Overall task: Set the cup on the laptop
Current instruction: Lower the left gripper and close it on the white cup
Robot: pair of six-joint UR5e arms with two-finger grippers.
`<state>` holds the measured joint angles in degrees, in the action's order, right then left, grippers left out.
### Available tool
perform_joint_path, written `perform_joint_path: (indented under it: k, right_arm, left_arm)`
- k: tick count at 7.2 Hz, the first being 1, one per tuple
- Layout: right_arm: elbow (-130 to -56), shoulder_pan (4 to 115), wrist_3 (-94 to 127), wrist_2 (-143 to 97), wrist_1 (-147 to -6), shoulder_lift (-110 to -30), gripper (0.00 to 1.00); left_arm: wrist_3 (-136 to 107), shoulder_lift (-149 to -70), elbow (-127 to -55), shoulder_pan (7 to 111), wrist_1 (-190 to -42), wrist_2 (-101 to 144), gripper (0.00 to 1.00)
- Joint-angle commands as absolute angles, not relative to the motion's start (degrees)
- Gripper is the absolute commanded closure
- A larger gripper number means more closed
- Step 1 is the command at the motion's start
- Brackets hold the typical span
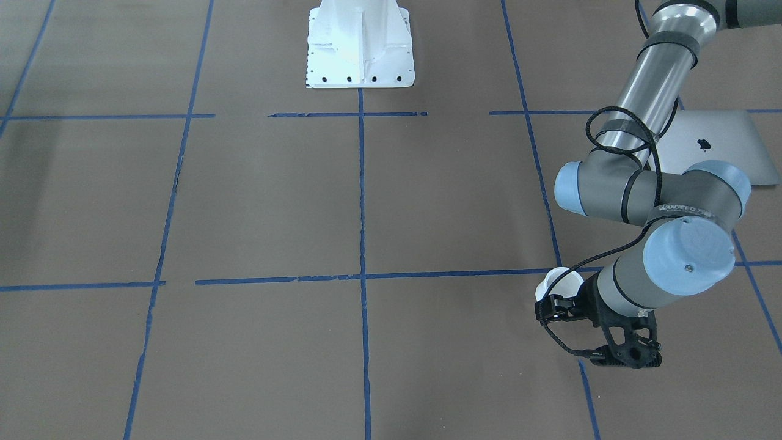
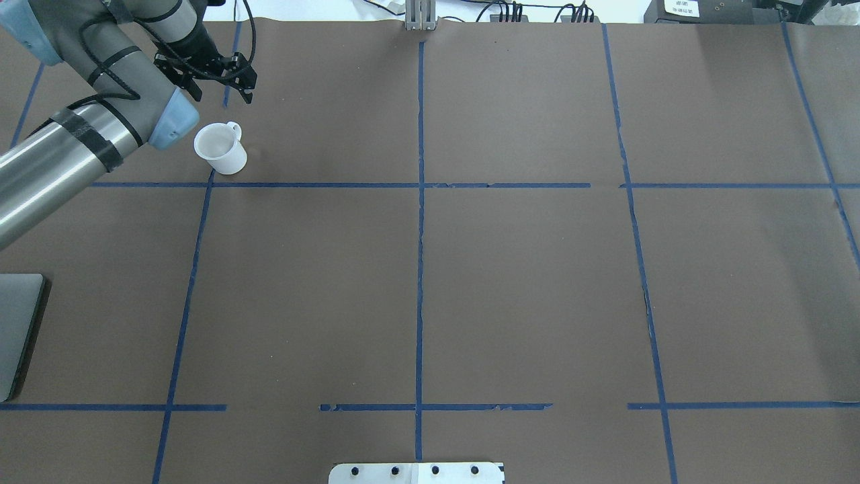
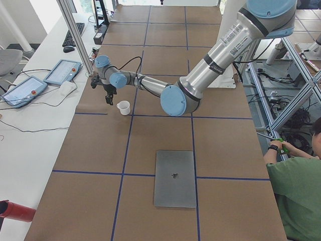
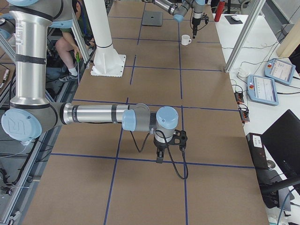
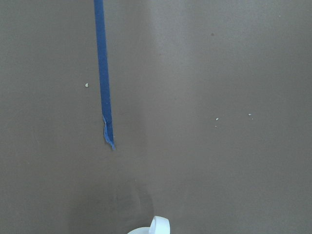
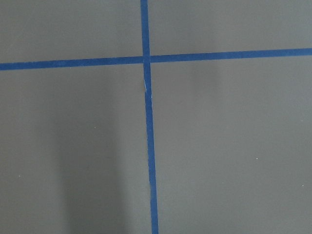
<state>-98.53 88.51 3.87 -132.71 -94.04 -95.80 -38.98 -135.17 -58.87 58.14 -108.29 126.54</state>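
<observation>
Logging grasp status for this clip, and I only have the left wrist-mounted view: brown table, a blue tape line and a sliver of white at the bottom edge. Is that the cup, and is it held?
Observer: Yes, that is the cup. The overhead view shows it standing upright on the table. The left gripper hovers just beyond its handle side, jaws open with nothing between them.
Operator: So not held. How far along is the placing?
Observer: Not begun. In the exterior left view the laptop lies closed and flat, well apart from the cup, with nothing on its lid.
</observation>
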Motion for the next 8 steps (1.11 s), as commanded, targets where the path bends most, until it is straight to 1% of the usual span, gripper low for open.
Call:
perform_joint_path:
  k: [1,3,4,5,6,7,8]
  right_arm:
    - [-98.5,88.5,3.9,-132.7,-94.0,-95.8,0.0]
    - [-98.5,88.5,3.9,-132.7,-94.0,-95.8,0.0]
    - [-98.5,88.5,3.9,-132.7,-94.0,-95.8,0.0]
    - [-98.5,88.5,3.9,-132.7,-94.0,-95.8,0.0]
    - [-98.5,88.5,3.9,-132.7,-94.0,-95.8,0.0]
    - [-98.5,88.5,3.9,-132.7,-94.0,-95.8,0.0]
    - [-98.5,88.5,3.9,-132.7,-94.0,-95.8,0.0]
  left_arm:
    - [-39.1,-135.2,-56.6,56.6,-110.7,126.1,0.0]
    - [-39.1,-134.7,-56.6,55.4,-110.7,126.1,0.0]
    - [-39.1,-134.5,-56.5,55.1,-110.7,126.1,0.02]
    - [-39.2,-134.4,-55.9,55.0,-111.7,125.9,0.08]
    - [-39.2,-134.4,-55.0,55.0,-112.7,125.8,0.19]
    - [-39.1,-134.5,-54.5,55.0,-113.4,125.8,0.44]
    - [-39.0,-134.5,-54.5,55.0,-113.4,125.8,0.72]
